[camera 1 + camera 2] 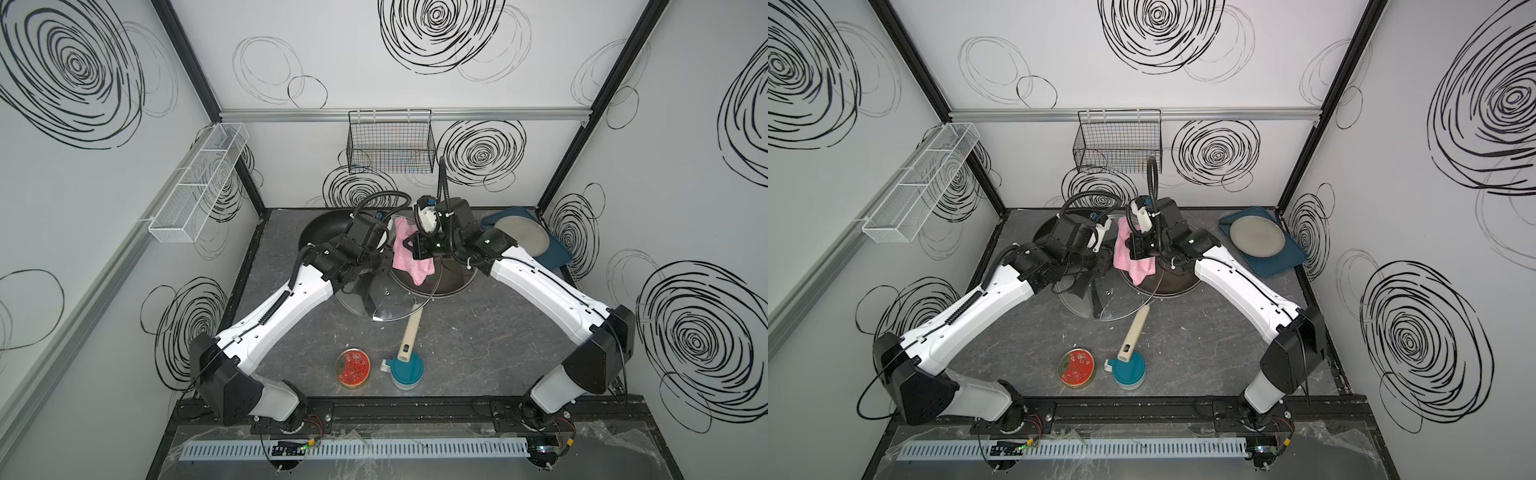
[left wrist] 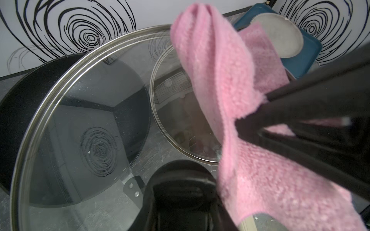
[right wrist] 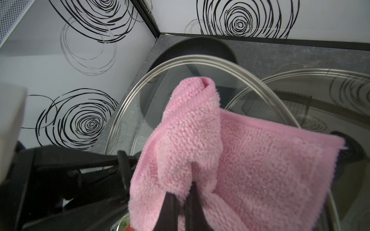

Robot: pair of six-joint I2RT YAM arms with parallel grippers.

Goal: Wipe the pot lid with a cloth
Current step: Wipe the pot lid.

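The pot lid (image 1: 390,305), clear glass with a steel rim (image 2: 66,88), is held tilted above the table. My left gripper (image 1: 374,270) is shut on the lid's black knob (image 2: 180,176). The cloth (image 1: 409,255), pink and fuzzy, hangs against the lid's upper edge in both top views (image 1: 1133,257). My right gripper (image 3: 180,206) is shut on a fold of the cloth (image 3: 230,152), and its black fingers (image 2: 300,112) show in the left wrist view across the cloth (image 2: 230,100). The lid's rim (image 3: 200,59) arcs behind the cloth.
A second glass lid (image 2: 176,120) rests on a pan (image 1: 449,286) with a cream handle (image 1: 409,332). A black pan (image 1: 324,228) sits back left. A grey plate (image 1: 1256,237) lies on a blue tray (image 1: 1287,262). A red tin (image 1: 353,368) and a teal-lidded jar (image 1: 405,372) stand in front.
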